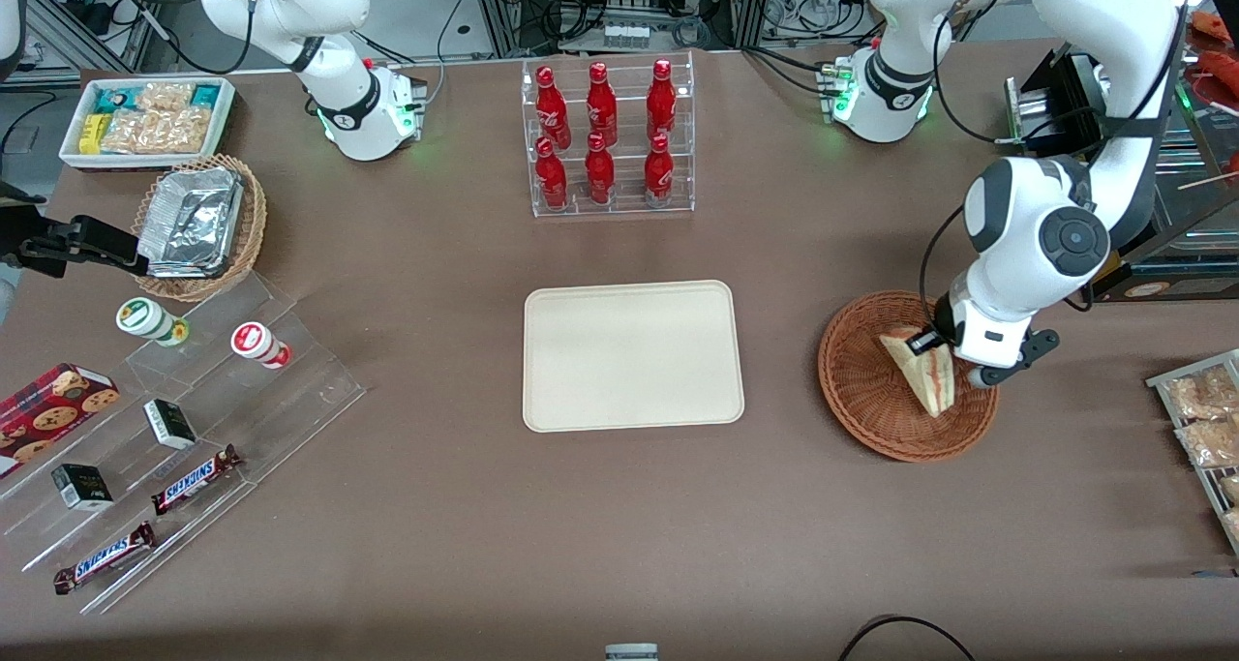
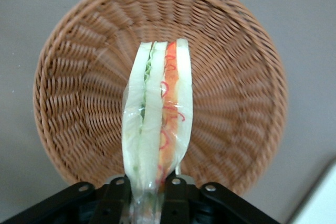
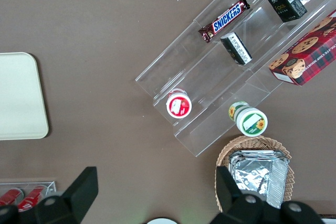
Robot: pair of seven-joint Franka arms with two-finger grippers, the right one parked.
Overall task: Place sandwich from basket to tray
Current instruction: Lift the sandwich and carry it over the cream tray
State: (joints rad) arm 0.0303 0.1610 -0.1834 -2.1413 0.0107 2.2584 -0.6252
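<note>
The sandwich point(image 1: 918, 375) is a pale wedge in clear wrap with red, orange and green filling, held over the bowl of the reddish-brown wicker basket point(image 1: 857, 390) at the working arm's end of the table. My left gripper point(image 1: 953, 366) is shut on one end of it. In the left wrist view the sandwich point(image 2: 157, 114) stands edge-on between the black fingers point(image 2: 181, 195), with the basket point(image 2: 79, 77) under it. Whether the sandwich still touches the weave I cannot tell. The cream tray point(image 1: 629, 356) lies bare at the table's middle, beside the basket toward the parked arm.
A clear rack of red bottles point(image 1: 608, 138) stands farther from the camera than the tray. Toward the parked arm are a white snack bin point(image 1: 145, 119), a tan basket with foil containers point(image 1: 198, 225) and acrylic steps with snacks point(image 1: 194, 429). Snack packets point(image 1: 1200, 419) lie past the basket.
</note>
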